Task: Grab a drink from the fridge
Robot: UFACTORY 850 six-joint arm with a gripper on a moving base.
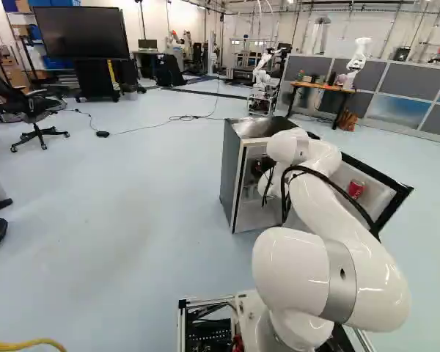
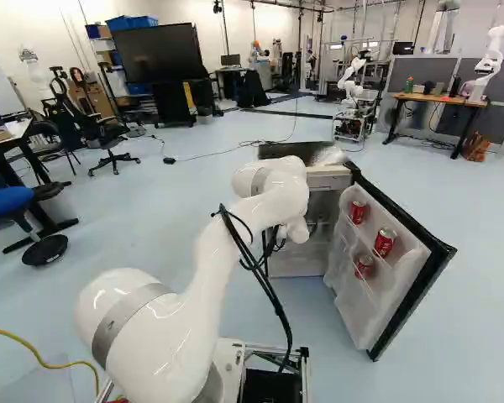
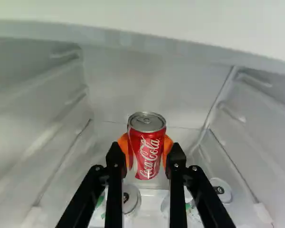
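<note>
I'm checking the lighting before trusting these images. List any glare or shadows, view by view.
Left base view: bright highlights on the arm's glossy casing, a patchy sheen on the fridge top; right base view: similar highlights on the arm's casing; wrist view: soft light on the inner back wall, a shine on the red can's lid, no hard-edged shadows.

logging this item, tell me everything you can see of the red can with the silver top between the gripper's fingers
The red drink can with a silver top is a cylinder that looks like shiny metal, with white script on its side and a rimmed lid with a tab. It stands upright, undented where visible, inside the white fridge interior. The black gripper is shut on it, orange pads touching both sides. Whether its base rests on anything is unclear.
</note>
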